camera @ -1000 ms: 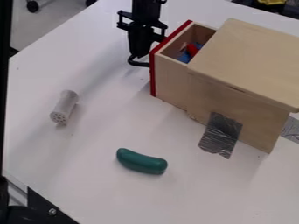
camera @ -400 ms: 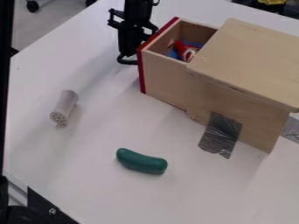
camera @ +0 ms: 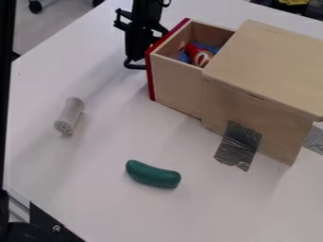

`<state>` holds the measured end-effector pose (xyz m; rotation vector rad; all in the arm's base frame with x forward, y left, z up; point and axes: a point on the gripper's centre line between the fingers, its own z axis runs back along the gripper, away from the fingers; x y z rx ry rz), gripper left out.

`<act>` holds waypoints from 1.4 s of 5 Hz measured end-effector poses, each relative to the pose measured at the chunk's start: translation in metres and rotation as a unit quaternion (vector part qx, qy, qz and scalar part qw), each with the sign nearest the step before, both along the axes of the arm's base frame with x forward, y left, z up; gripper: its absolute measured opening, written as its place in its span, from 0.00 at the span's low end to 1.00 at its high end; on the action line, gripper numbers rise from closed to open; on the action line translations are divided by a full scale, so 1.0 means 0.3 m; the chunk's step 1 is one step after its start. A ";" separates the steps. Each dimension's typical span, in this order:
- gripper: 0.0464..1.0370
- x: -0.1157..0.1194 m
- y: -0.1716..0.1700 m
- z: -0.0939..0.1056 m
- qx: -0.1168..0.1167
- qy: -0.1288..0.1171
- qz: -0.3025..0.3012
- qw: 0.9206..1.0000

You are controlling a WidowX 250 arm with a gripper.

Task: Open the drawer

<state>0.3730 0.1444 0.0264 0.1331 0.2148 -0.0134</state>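
Note:
At the top of the camera view hangs the black gripper [camera: 133, 63], its tip low beside the outer side of the drawer's red front. Whether it touches or holds the drawer's handle cannot be made out. The wooden drawer [camera: 179, 84] stands well out of the wooden box [camera: 268, 66] toward the left, its open top showing a red and white item [camera: 200, 56] and something blue [camera: 184, 57] inside. The rear part of the drawer is hidden under the box's top.
A green toy vegetable [camera: 152, 174] lies at the middle front of the white table [camera: 101, 198]. A grey-white cylinder with a holed end [camera: 69, 116] lies at the left. Silver tape [camera: 238, 145] fixes the box to the table.
The gripper and the drawer have both shifted left, away from the box. More of the drawer's inside and of the red and white item shows. The box has stayed in place.

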 end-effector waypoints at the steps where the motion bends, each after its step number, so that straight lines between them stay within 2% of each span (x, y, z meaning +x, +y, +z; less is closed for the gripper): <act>1: 0.06 -0.011 0.008 0.004 0.010 0.011 0.002 1.000; 2: 0.06 -0.014 0.012 0.017 0.032 0.020 0.006 0.999; 3: 0.06 -0.011 0.006 0.017 0.043 0.022 0.005 0.999; 7: 0.06 -0.011 0.028 0.021 0.056 0.026 0.016 0.998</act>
